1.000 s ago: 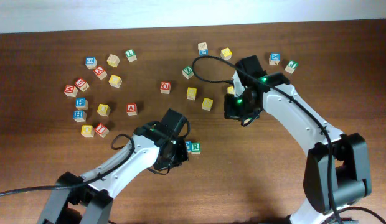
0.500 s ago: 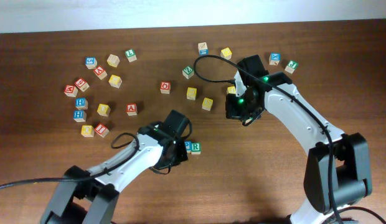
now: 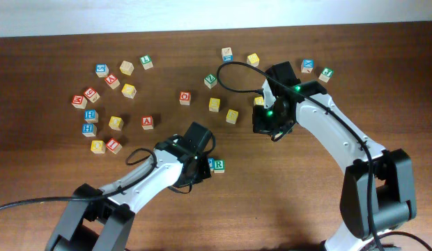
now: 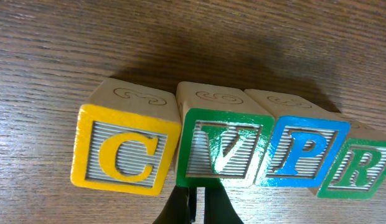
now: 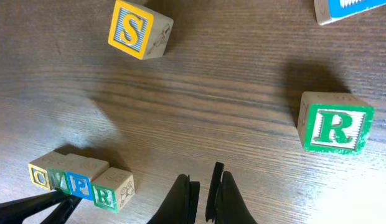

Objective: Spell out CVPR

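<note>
In the left wrist view four cubes stand in a touching row: yellow C (image 4: 126, 151), green V (image 4: 221, 149), blue P (image 4: 302, 153), green R (image 4: 358, 169). My left gripper (image 4: 195, 204) is shut and empty, its tips just in front of the V cube. In the right wrist view the same row lies at the lower left, from C (image 5: 38, 176) to R (image 5: 106, 194). My right gripper (image 5: 203, 191) is shut and empty above bare wood. In the overhead view the row (image 3: 216, 165) is partly hidden under the left gripper (image 3: 199, 169).
A second green R cube (image 5: 335, 127) and a yellow S cube (image 5: 132, 28) lie near my right gripper (image 3: 273, 131). Several loose cubes are scattered at the back left (image 3: 110, 81) and back middle (image 3: 214, 104) of the table.
My left arm has edged slightly to the right, closer to the row. The right arm and the cubes have not moved.
</note>
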